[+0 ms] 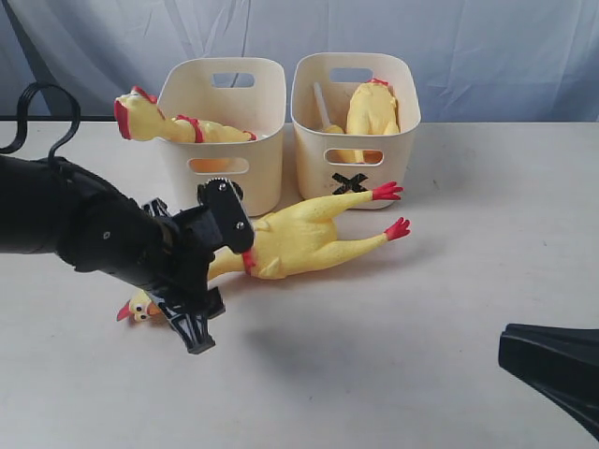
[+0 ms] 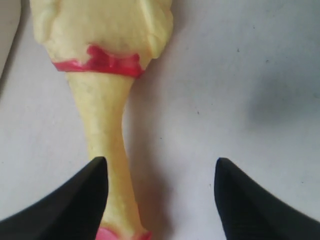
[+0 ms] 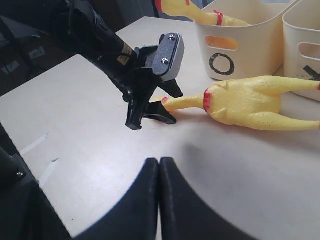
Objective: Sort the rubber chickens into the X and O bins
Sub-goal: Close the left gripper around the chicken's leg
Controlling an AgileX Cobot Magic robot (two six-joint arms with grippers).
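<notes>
Large rubber chicken (image 1: 309,238): lies flat at 6 o'clock of O bin (image 1: 257,178) and X bin (image 1: 393,159), head toward 8, feet toward 2. Likely light, soft, squashy; neck (image 2: 105,145) the slimmest hold. Left gripper (image 2: 160,170) spread, neck inside, close to one finger. Right gripper (image 3: 159,172) pressed shut, empty. The O mark shows only in the right wrist view.

A large yellow rubber chicken (image 1: 309,238) lies stretched out on the pale surface (image 1: 449,327), just in front of two matching cream tubs. Its long neck, with a red ring at the base, points left, and its red feet point right, close to the X bin (image 1: 402,140). A smaller chicken (image 1: 164,123) is draped over the rim of the O bin (image 1: 267,159), its red-combed head hanging outside. A third chicken (image 1: 372,112) stands on end inside the X bin.
</notes>
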